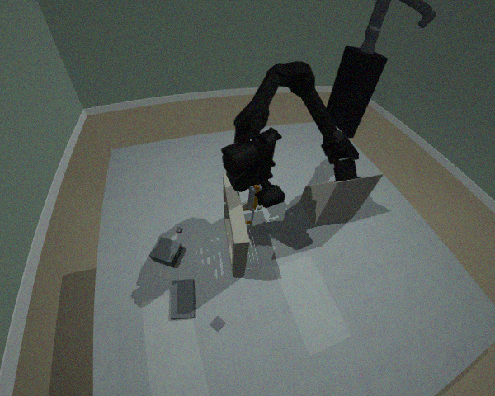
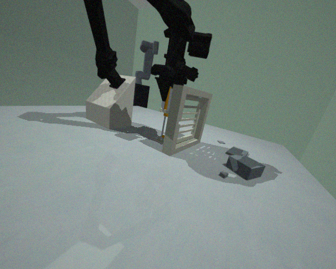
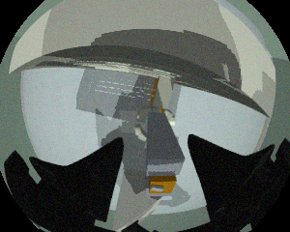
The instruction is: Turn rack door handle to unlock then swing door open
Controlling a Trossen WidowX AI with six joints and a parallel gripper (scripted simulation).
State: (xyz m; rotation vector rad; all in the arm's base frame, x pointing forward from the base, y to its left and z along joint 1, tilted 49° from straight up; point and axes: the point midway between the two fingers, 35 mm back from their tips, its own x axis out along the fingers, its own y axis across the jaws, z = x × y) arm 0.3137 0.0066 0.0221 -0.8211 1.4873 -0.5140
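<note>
A sloping pale block (image 1: 346, 198) (image 2: 100, 111) stands on the table (image 1: 393, 298) (image 2: 110, 188) (image 3: 43, 106), with the foot of the black arm (image 1: 288, 74) (image 2: 178, 13) on its slanted face. A tall black box (image 1: 356, 91) (image 2: 141, 95) with a grey pole (image 1: 372, 31) (image 2: 147, 63) rising from it stands behind, well apart from the rack. On the rack's other side, away from the sloping block, are a dark box (image 1: 167, 251) (image 2: 245, 167), a small cube (image 1: 179, 229) (image 2: 223, 174) near it, a flat slab (image 1: 182, 299) (image 2: 237, 151) and a small flat tile (image 1: 217, 323) (image 2: 221, 142). These four sit apart from the gripper (image 1: 256, 191) (image 2: 164, 100) (image 3: 156, 139), which is down close beside the rack.

The rack (image 1: 240, 228) (image 2: 173, 121) is an upright cream frame with thin slats across its opening; whether it contains anything cannot be told. How far its door is open is also unclear.

The handle (image 1: 255, 200) (image 2: 167, 101) (image 3: 163, 145) is on the face towards the sloping block. It is upright, grey and orange, above a thin rod (image 2: 163, 125) with orange at its foot. The fingers are parted around it, unclenched and grasping nothing; the wrist view shows a gap on either side of its grey body.
</note>
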